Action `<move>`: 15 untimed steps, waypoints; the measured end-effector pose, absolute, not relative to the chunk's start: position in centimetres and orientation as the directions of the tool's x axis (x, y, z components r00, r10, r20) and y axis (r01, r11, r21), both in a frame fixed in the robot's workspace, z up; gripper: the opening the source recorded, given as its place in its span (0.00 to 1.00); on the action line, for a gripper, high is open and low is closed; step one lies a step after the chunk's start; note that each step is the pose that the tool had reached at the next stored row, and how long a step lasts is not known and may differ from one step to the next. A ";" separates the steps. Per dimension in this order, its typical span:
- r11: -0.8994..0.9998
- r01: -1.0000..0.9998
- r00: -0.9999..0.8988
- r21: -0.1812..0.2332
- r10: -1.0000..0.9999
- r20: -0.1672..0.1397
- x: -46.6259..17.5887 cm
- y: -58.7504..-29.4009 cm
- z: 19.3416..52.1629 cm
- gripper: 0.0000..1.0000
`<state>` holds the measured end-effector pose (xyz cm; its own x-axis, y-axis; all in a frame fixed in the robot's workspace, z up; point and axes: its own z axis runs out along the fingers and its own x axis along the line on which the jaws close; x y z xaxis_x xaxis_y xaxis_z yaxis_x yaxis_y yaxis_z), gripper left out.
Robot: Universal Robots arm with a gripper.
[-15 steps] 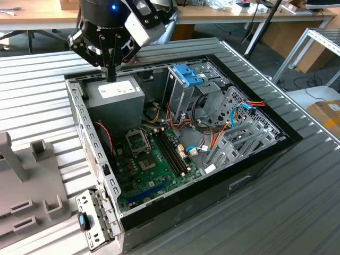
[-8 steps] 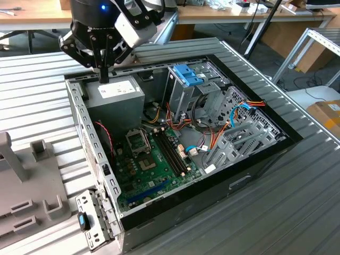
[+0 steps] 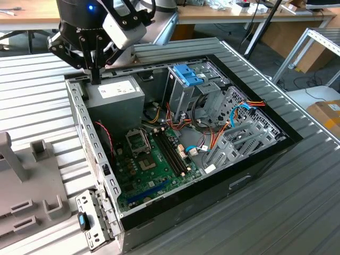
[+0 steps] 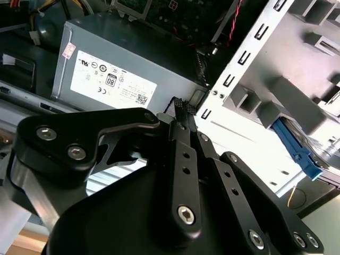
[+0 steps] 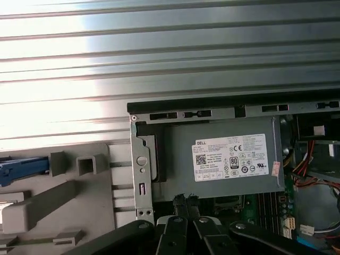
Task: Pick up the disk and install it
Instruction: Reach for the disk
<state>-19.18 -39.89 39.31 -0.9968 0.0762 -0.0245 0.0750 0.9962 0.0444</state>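
Surface: ribbed grey metal, running under everything and carrying an open computer case with its board and wiring exposed. A grey moulded fixture sits just beside the case, on the exterior view's left.

Room: wooden desks along the back, a metal frame rack and a cardboard box on the exterior view's right.

Gripper: black, hanging over the corner of the grey power supply, close by the case's side wall. In both wrist views the jaws stand pressed together with nothing between them.

The disk: outside the case on the grey fixture, its blue rail showing past the fixture's posts. In the second wrist view it lies beyond the slotted case wall. It is well apart from the jaws, with the wall and part of the fixture between them
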 end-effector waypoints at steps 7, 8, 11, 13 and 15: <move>0.996 0.075 -0.997 0.044 0.076 -0.024 -20.5 -39.9 39.3 0.11; 0.996 0.075 -0.997 0.044 0.076 -0.024 -20.7 -39.9 39.3 0.11; 0.996 0.075 -0.997 0.044 0.076 -0.024 -21.4 -39.9 39.3 0.11; 0.996 0.075 -0.997 0.044 0.076 -0.025 -21.8 -39.9 39.3 0.11; 0.996 0.075 -0.997 0.044 0.076 -0.025 -22.2 -39.9 39.3 0.11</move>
<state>-22.25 -39.89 39.29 -0.9968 0.0763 -0.0245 0.0751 0.9962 0.0444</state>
